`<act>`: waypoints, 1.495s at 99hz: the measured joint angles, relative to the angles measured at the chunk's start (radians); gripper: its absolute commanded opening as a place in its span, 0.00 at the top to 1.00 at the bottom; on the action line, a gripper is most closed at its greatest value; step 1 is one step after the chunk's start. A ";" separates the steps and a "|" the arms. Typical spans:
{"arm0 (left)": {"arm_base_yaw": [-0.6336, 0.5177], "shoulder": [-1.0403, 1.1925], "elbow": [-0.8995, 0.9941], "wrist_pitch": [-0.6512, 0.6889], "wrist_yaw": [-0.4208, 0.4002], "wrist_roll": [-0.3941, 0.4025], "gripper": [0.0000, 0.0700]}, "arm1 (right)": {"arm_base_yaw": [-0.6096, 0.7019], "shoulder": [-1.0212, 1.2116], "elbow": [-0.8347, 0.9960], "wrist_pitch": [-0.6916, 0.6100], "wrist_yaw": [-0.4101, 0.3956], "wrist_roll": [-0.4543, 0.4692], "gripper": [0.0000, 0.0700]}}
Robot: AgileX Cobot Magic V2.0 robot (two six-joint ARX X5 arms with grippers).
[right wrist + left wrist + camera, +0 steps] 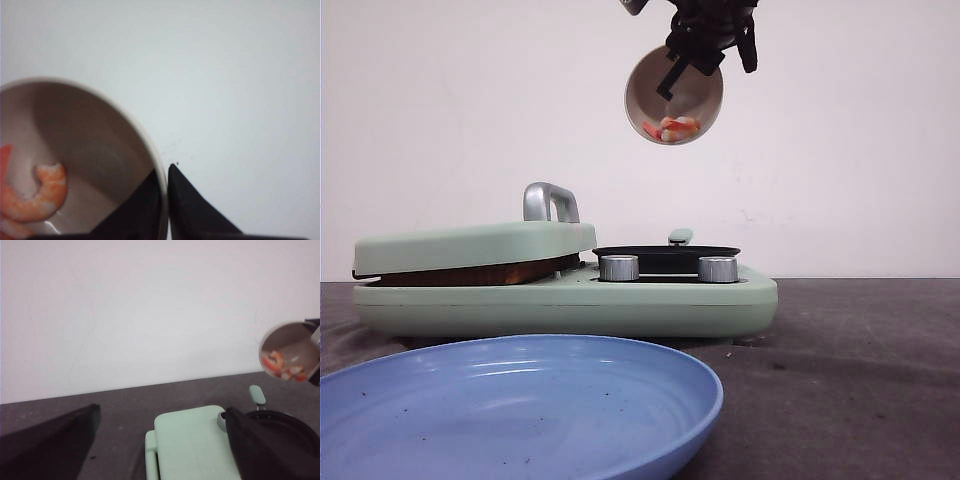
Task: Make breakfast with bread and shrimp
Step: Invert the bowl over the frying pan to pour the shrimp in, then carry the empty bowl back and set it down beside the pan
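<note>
A beige bowl [675,95] hangs high over the black pan [665,255], tipped on its side with its opening facing the front camera. My right gripper [672,80] is shut on its rim, one finger inside and one outside [165,175]. Pink-orange shrimp [672,128] lie against the low side of the bowl [90,150]; a curled shrimp [42,195] shows close up. The bread shows only as a brown crust edge [470,273] under the closed mint-green lid [470,245]. My left gripper [161,412] is open above that lid [195,445], holding nothing.
The mint-green breakfast maker [570,305] has a metal lid handle [550,200] and two silver knobs [619,267]. A large blue plate [520,400] lies at the front of the dark table. A white wall is behind.
</note>
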 measured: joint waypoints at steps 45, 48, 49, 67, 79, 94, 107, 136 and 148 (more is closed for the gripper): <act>0.000 -0.024 0.000 0.000 0.058 0.000 0.35 | 0.000 0.000 -0.288 0.437 -0.072 -0.011 1.00; 0.000 -0.024 0.000 0.000 0.066 0.000 0.35 | 0.000 0.000 -0.299 0.459 -0.072 -0.011 1.00; 0.000 -0.024 0.000 0.000 0.069 0.000 0.35 | -0.001 0.000 -0.303 0.467 -0.072 -0.011 1.00; 0.000 -0.024 0.000 0.000 0.076 0.000 0.35 | -0.007 0.000 -0.344 0.524 -0.104 -0.009 1.00; 0.000 -0.024 0.000 0.000 0.076 -0.001 0.35 | -0.012 0.000 -0.345 0.531 -0.114 -0.006 1.00; 0.000 -0.024 0.000 0.001 0.076 -0.001 0.35 | -0.018 0.000 -0.345 0.532 -0.123 -0.004 1.00; 0.000 -0.024 0.000 0.002 0.076 -0.002 0.35 | -0.021 0.000 -0.345 0.532 -0.123 0.008 1.00; 0.000 -0.024 0.000 0.002 0.076 -0.002 0.35 | -0.020 0.000 -0.345 0.533 -0.070 0.116 1.00; 0.000 -0.024 0.000 0.000 0.077 -0.002 0.35 | -0.020 -0.006 -0.345 0.507 0.006 0.159 0.99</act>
